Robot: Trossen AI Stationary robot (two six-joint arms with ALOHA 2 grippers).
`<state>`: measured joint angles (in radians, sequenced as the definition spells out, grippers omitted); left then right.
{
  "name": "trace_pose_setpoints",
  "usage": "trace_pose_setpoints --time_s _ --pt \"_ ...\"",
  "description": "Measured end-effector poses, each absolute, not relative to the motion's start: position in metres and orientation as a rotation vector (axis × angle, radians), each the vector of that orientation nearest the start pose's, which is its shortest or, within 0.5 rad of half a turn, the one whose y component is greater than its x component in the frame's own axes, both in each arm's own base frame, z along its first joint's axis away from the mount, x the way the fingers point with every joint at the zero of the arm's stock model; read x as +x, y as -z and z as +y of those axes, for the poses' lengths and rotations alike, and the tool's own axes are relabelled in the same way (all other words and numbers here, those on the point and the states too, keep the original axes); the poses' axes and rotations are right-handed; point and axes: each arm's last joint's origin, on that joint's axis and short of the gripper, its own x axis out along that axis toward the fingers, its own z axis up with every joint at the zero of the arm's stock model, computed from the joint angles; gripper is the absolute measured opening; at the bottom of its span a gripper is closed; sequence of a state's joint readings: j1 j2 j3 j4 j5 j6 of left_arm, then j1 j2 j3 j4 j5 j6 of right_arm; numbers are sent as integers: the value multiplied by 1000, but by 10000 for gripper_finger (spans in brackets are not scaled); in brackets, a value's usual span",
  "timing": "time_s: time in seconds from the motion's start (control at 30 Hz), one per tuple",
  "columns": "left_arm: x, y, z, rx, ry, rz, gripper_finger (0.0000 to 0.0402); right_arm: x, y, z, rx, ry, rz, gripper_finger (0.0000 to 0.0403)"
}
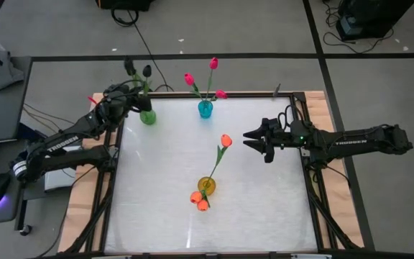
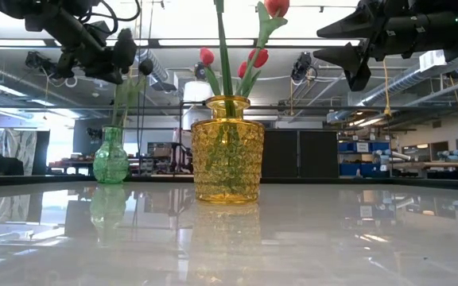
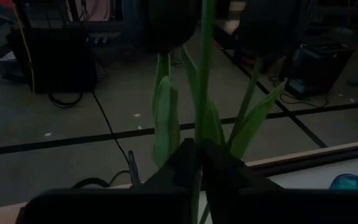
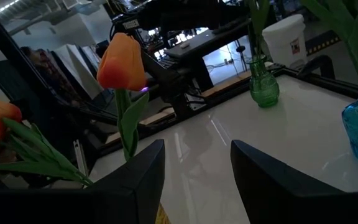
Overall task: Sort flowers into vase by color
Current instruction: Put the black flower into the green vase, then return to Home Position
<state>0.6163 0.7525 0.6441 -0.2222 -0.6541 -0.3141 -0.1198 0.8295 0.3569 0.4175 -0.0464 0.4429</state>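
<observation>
Two tools: left tool (image 1: 136, 92) pinching black tulip stem (image 3: 204, 93) above green vase (image 1: 147, 116) at table corner; right tool (image 1: 252, 139) spread, mid-table.

Tulips upright in vases — black (image 1: 146, 71), pink-red (image 1: 213, 64), orange (image 1: 226, 141).

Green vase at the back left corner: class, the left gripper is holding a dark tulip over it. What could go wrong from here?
1. The green vase stands close to the table edge; a sideways pull by the left gripper, shut on the dark tulip, might tip it off.
2. The stem may catch on the narrow neck.
3. The right gripper, open, hovers near the tall orange tulip; a forward move could knock the yellow vase over.
</observation>
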Motion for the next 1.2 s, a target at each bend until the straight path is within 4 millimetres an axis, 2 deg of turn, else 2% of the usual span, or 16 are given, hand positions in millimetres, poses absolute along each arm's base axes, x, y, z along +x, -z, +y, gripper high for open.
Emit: trace_pose_setpoints --time_s 0.33,0.6,0.87,1.2 --pt "123 -288 109 -261 -1301 153 90 183 -235 -21 447 85 38 192" --pt "123 -287 108 -270 -1302 156 118 183 -235 -21 447 85 38 192" --pt "121 -284 107 -279 -1309 214 161 183 -235 -21 447 84 38 192" --pt "117 -299 100 -299 -1282 294 237 183 -235 -21 447 84 38 192"
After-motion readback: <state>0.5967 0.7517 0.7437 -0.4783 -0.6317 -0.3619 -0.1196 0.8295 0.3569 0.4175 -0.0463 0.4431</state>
